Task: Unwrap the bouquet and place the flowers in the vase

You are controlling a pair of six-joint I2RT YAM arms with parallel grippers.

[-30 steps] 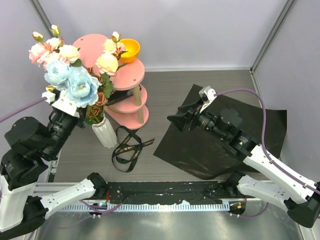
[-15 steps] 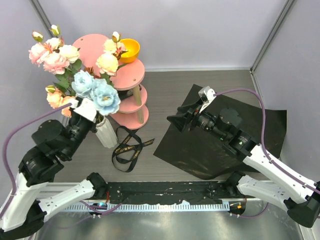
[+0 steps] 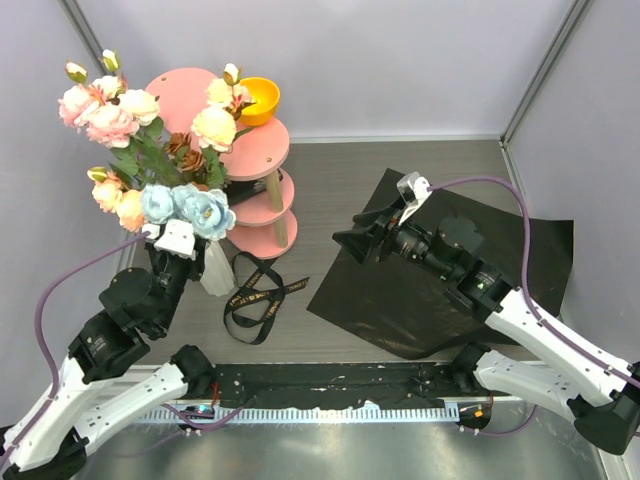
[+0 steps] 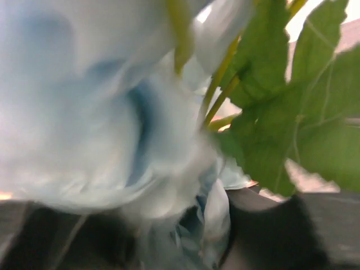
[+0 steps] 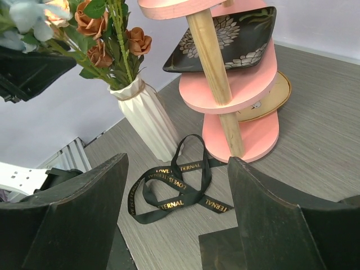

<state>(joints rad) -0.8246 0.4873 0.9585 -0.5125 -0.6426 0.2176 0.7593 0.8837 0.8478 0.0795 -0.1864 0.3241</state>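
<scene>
The black wrapping sheet (image 3: 440, 290) lay flat on the table (image 3: 340, 170). The flowers (image 3: 140, 140) stood in the vase (image 5: 147, 119). The right gripper (image 5: 177, 169) gaped empty. Blue blooms hid the left gripper (image 3: 183, 232), so its grip could not be told. The ribbon (image 5: 174, 188) lay beside the vase.

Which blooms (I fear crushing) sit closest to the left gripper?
The pale blue blooms, drooping at the left gripper and filling its wrist view; the other flowers, pink, cream, peach, stand farther off.

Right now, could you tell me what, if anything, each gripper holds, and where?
Right gripper: open, nothing held. Left gripper: pressed among the pale blue blooms; grip cannot be told.
</scene>
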